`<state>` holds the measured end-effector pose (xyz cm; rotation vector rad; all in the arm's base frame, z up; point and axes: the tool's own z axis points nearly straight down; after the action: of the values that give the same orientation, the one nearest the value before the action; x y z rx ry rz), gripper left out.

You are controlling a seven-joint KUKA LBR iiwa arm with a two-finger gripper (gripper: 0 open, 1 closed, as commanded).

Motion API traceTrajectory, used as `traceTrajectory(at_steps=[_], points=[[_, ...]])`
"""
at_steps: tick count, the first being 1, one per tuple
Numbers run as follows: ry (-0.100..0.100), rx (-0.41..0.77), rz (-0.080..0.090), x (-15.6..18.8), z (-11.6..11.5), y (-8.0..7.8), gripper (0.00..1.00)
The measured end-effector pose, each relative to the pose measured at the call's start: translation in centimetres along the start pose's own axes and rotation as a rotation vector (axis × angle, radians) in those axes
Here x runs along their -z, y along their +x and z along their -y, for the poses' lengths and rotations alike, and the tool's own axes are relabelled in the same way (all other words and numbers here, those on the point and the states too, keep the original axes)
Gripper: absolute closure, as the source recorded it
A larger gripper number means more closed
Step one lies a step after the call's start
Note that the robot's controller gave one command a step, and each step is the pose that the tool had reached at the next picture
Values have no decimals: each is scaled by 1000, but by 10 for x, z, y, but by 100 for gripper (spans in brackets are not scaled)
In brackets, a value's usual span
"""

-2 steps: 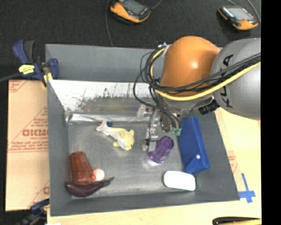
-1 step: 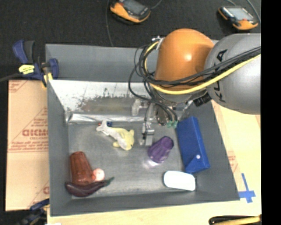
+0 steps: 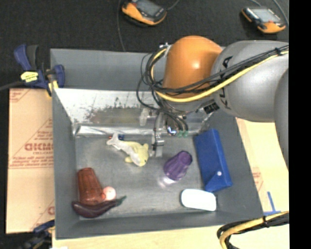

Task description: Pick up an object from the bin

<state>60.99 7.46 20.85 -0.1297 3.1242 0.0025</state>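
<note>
Moderate light falls from above. A broad glossy highlight sits on the orange wrist cover (image 3: 192,62) just above the gripper (image 3: 158,142); left of the gripper the bin's metal back wall (image 3: 99,115) glints pale. Soft shadow lies directly beneath the gripper

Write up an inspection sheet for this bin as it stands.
Surface: grey metal bin, floor scuffed, back wall streaked.
Job's things: pale yellow toy mid-bin, beside the gripper; purple lump next to it.
Clutter: blue box, white oval pad, brown cup, pink ball, dark pod.
Gripper: gripper low at mid-bin, by the yellow toy; contact unclear.
Cables: yellow and black cables looped round the wrist.
Surroundings: two orange devices on the dark floor behind.
</note>
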Motion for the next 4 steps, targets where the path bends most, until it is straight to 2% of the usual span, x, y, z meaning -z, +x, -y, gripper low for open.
traceTrajectory(at_steps=[1,2,3,4], points=[[0,-48,1,-37,-4,-6,0],[0,128,2,-70,-6,-11,0],[-1,-14,3,-104,9,-14,0],[-4,-230,13,-134,12,8,100]])
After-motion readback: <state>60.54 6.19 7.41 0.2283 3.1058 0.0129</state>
